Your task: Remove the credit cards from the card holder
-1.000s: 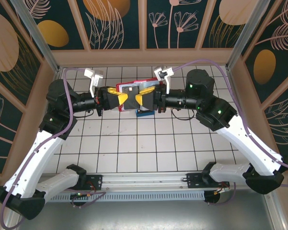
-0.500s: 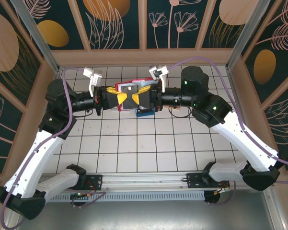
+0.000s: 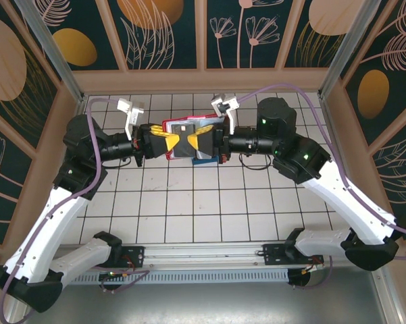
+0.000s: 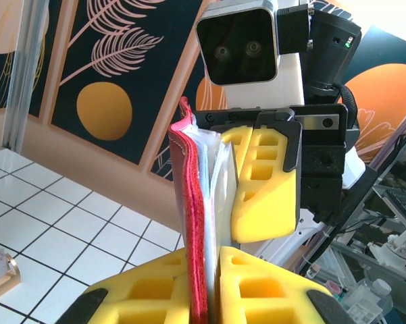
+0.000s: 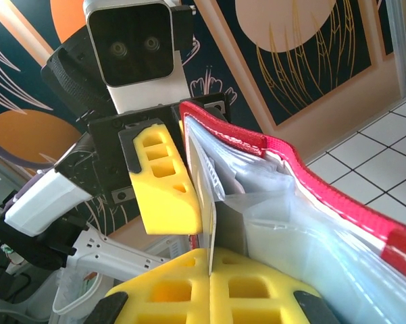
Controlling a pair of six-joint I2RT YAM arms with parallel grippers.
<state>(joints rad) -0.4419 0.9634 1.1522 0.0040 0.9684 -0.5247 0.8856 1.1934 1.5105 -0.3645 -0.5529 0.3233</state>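
Note:
The red card holder (image 3: 179, 124) hangs in the air above the back of the tiled floor, between my two grippers. My left gripper (image 3: 163, 142) is shut on its red edge (image 4: 189, 202), the yellow jaws (image 4: 213, 260) pressed on the cover and clear pockets. My right gripper (image 3: 204, 140) faces it from the other side. Its jaws (image 5: 209, 260) are shut on a thin credit card (image 5: 213, 223) with a pale edge, which stands out of the clear pockets (image 5: 304, 216). From above, the card shows dark grey (image 3: 184, 150).
A blue block (image 3: 216, 160) lies on the white tiles (image 3: 189, 202) just below the grippers. A copper-coloured block (image 4: 0, 273) sits on the floor at the left of my left wrist view. Wooden walls (image 3: 203, 79) close in the back and both sides.
My right gripper has closed its jaws on the card's edge. The right wrist has shifted slightly. The left gripper has kept its hold on the card holder.

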